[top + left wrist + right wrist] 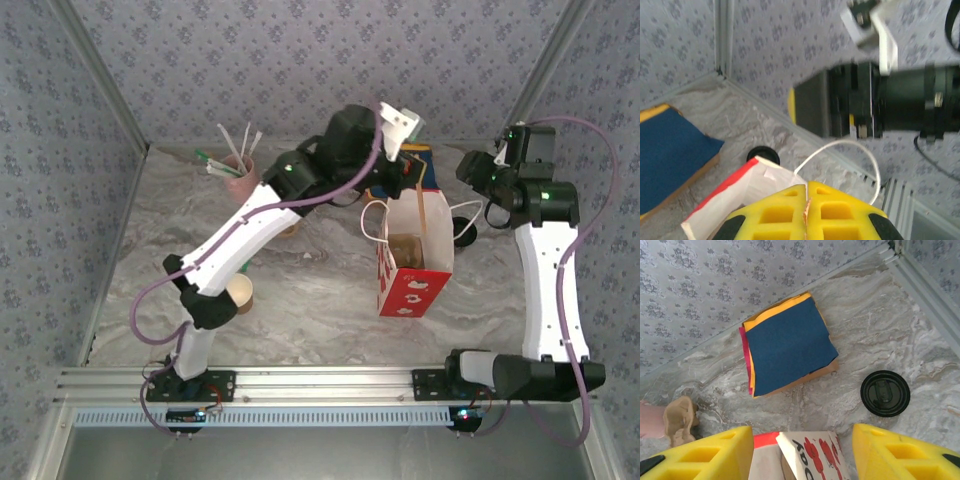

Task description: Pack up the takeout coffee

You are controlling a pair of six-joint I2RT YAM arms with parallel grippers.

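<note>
Packing is not yet done: a loose black lid lies flat on the table [320, 320], outside the bag [412, 290]. It is just ahead of the right gripper [801, 432], off toward its right finger. The right jaws are part open with nothing between them, and the bag's rim is right below the gap. The left gripper [806, 192] is closed, fingers pressed together at the bag's rim, the white handle loop [847, 142] just beyond the tips. It may be pinching something there; cannot tell. Left to do, as I judge: grab the coffee, lift it over the rim, set it inside upright. The bag stands upright, mouth open; inside is a brownish lump [404, 246] at the bottom, unclear what, plus a thin tan stick [424, 215]. Other containers are well away from both jaws: a pink cup [238, 178] holding straws or stirrers, and a lidless paper cup [240, 292] that looks empty. Folded cloths [787, 347] lie ahead of the right jaws, beyond the bag.
</note>
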